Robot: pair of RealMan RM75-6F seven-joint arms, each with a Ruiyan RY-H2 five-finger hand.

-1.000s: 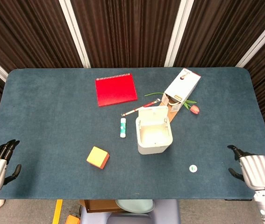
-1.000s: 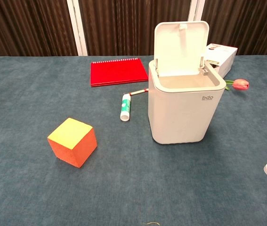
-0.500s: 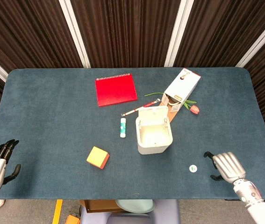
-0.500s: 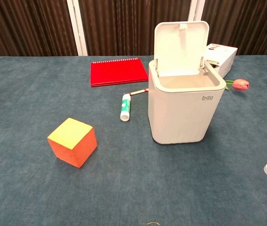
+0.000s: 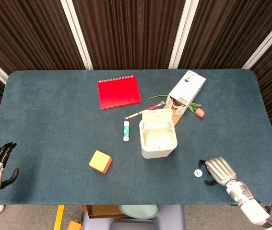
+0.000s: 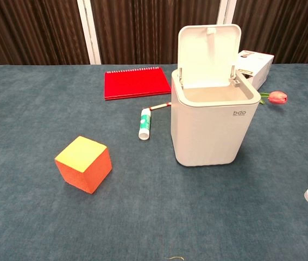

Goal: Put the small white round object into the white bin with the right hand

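Small flat white disc [image 5: 198, 173] on felt

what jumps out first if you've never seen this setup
The tall white plastic bin with its lid flipped up stands mid-table. A bright orange-and-yellow foam cube sits to its front left, and a red spiral notebook lies behind. At the near right edge, the right hand hovers beside the small white round object.

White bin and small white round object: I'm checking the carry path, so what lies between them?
Only bare blue tabletop separates the white bin from the small white round object, per the head view.
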